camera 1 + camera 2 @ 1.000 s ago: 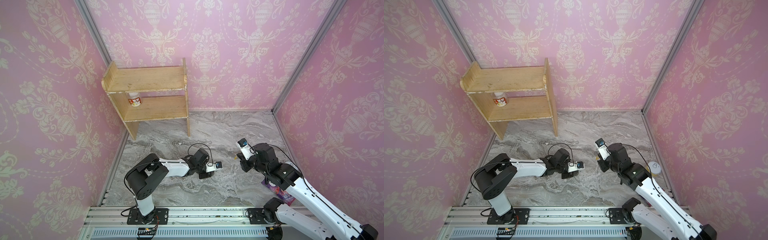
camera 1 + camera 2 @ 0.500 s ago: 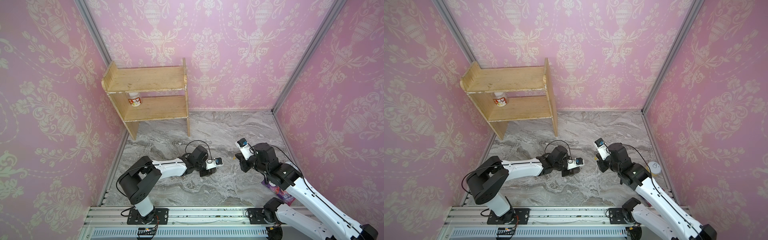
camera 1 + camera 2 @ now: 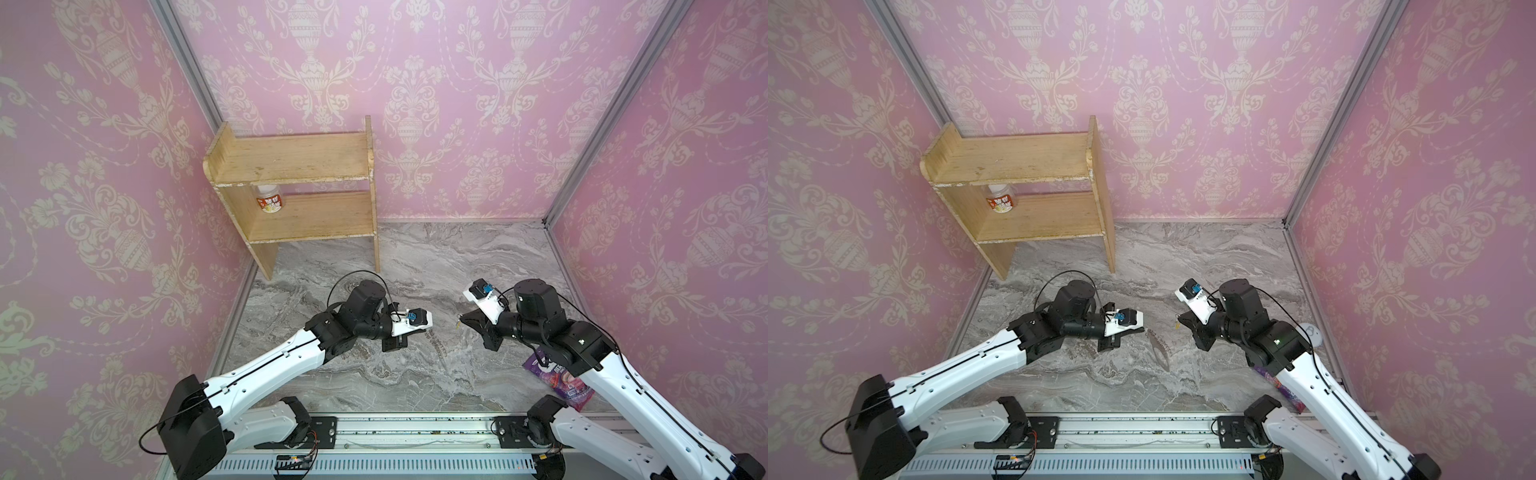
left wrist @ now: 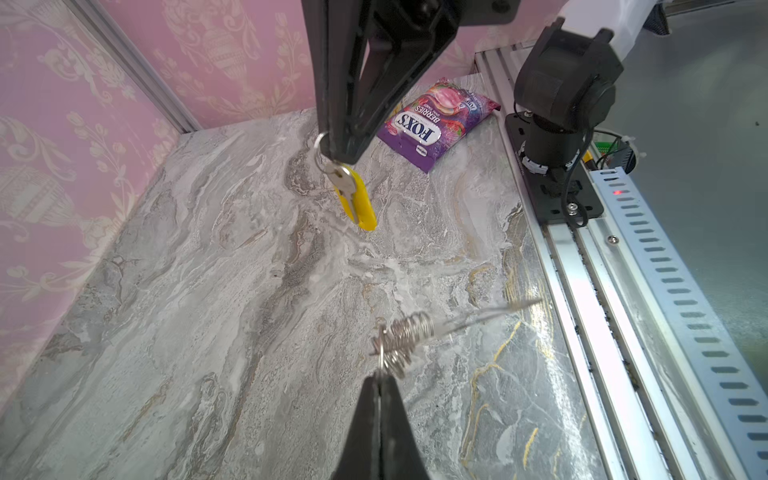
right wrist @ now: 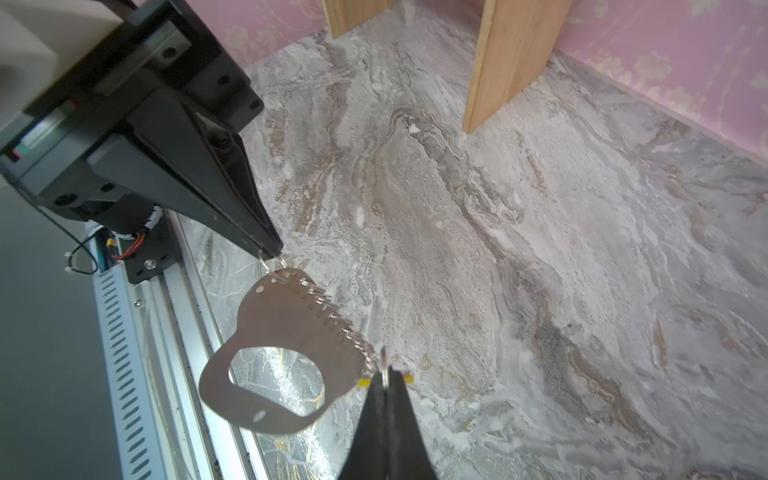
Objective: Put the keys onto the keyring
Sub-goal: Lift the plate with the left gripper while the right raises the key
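Observation:
My left gripper (image 4: pixel 380 374) is shut on one small silver ring of the keyring (image 5: pixel 282 324), a flat grey plate with an oval cut-out that hangs above the marble floor. The left wrist view shows its row of rings (image 4: pixel 405 336) bunched just past my fingertips. My right gripper (image 5: pixel 386 374) is shut on the ring of the keys (image 4: pixel 347 187), so the silver key and its yellow tag (image 4: pixel 363 208) dangle below it. In a top view the two grippers face each other, left gripper (image 3: pixel 1144 330) and right gripper (image 3: pixel 1177 319) a short gap apart.
A wooden shelf (image 3: pixel 299 195) holding a small jar (image 3: pixel 270 201) stands at the back left. A purple candy bag (image 4: pixel 436 120) lies near the right arm's base. The aluminium rail (image 4: pixel 582 291) runs along the front edge. Pink walls close in three sides.
The left arm has risen, lifting its gripper well up from the floor with the keyring. The right arm has barely moved.

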You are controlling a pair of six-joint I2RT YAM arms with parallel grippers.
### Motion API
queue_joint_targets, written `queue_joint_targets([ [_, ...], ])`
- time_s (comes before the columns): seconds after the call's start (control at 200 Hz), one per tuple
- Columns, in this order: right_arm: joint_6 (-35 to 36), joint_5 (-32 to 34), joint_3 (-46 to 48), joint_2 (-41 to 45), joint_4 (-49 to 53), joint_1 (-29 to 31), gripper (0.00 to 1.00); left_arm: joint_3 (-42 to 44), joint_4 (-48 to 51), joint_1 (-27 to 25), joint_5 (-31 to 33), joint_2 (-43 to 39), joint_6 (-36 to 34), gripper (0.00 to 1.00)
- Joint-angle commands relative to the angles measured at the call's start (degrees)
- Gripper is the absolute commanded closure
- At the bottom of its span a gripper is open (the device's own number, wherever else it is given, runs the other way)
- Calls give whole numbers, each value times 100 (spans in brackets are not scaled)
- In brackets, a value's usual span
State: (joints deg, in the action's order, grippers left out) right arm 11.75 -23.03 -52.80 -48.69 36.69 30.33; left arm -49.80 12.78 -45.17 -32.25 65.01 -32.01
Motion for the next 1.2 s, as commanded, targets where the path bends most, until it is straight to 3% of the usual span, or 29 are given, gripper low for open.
queue_joint_targets([
  [0.0,585,-1120,-448,-154,559,-36,100,-454,685,3,-359,-323,65,100],
  [0.31,362,-2241,-395,-232,135,-26,100,-881,1168,44,-687,-505,266,100],
  [0.781,1094,-1803,-1344,-420,801,298,100,-1233,775,557,-2662,-173,524,100],
  [1.196,1305,-1022,-1742,-754,811,983,100,-1158,511,553,-2885,-59,801,100],
])
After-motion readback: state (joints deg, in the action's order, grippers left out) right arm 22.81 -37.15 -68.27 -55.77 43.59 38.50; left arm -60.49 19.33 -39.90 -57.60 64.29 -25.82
